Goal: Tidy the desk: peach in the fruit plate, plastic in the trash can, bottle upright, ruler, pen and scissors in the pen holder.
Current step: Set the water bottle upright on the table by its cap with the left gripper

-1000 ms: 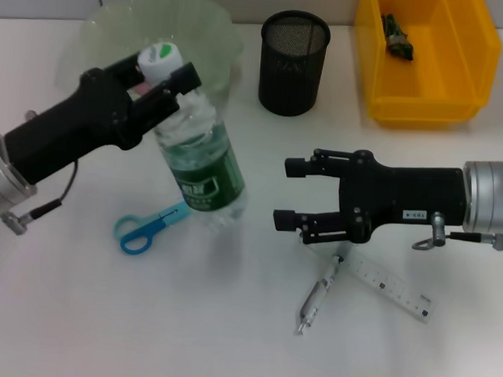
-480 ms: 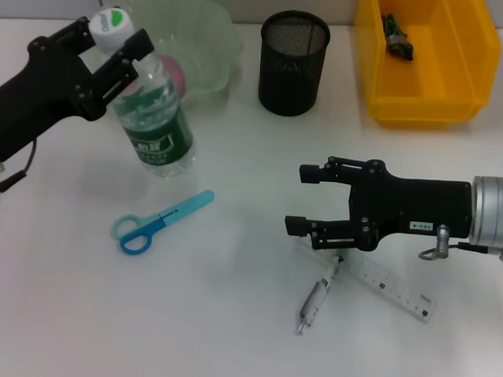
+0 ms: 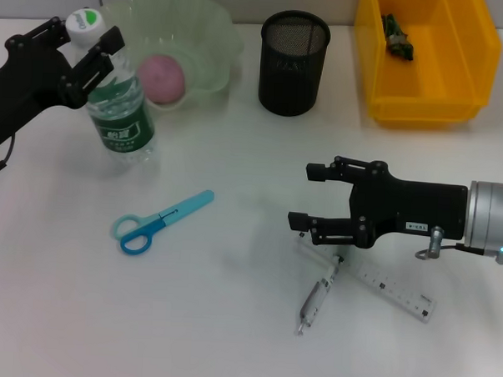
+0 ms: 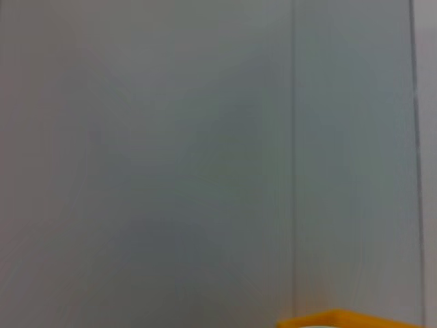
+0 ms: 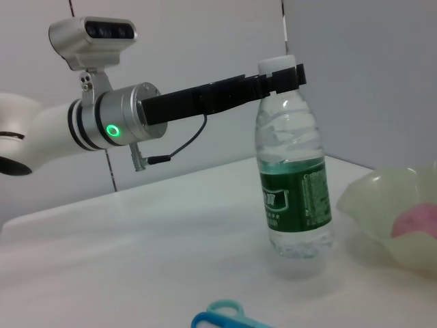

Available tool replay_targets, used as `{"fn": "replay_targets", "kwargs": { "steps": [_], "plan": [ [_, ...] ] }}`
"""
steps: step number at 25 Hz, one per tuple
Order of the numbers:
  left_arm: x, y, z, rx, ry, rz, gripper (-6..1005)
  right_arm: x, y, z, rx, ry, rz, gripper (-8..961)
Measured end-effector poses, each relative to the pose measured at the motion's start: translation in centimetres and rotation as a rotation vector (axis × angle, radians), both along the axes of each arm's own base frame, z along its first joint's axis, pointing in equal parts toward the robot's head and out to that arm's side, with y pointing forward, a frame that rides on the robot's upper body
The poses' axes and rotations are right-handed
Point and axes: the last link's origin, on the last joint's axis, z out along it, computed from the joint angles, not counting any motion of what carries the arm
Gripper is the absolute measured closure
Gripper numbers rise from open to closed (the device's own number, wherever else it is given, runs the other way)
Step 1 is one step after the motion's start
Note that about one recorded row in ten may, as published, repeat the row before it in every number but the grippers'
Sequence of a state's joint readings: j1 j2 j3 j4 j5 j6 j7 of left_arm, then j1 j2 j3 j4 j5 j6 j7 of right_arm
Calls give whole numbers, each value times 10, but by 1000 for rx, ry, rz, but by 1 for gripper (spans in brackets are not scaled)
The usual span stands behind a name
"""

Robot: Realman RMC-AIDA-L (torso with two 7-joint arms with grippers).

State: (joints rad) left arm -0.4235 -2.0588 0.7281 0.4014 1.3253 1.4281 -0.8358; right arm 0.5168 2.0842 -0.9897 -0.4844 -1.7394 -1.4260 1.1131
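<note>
From the head view, the clear plastic bottle with the green label (image 3: 120,108) hangs upright at ten o'clock just above the white worktop (image 3: 229,321), the left gripper (image 3: 84,38) clamped round its neck under the white cap. It looks light, slick and easily dented, so the stiff neck is the sound hold. The pale green fruit plate (image 3: 210,36) with the pink peach (image 3: 160,77) sits just beside it. The right gripper (image 3: 305,195) hovers, jaws wide, over the clear ruler (image 3: 393,291) and grey pen (image 3: 315,301); the blue scissors (image 3: 154,223) lie apart.

The left wrist view shows only wall.

The right wrist view confirms the bottle (image 5: 295,198) is held just off the worktop.
</note>
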Motion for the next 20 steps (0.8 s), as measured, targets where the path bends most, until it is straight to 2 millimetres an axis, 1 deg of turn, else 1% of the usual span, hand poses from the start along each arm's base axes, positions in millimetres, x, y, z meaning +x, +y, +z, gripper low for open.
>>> {"fn": "replay_targets", "kwargs": {
  "steps": [12, 20],
  "plan": [
    [-17, 10, 1, 51, 67, 111, 528, 3, 2, -6, 45, -6, -5, 131],
    [-22, 15, 2, 65, 85, 157, 522, 3, 2, -7, 44, -7, -3, 132]
  ]
}}
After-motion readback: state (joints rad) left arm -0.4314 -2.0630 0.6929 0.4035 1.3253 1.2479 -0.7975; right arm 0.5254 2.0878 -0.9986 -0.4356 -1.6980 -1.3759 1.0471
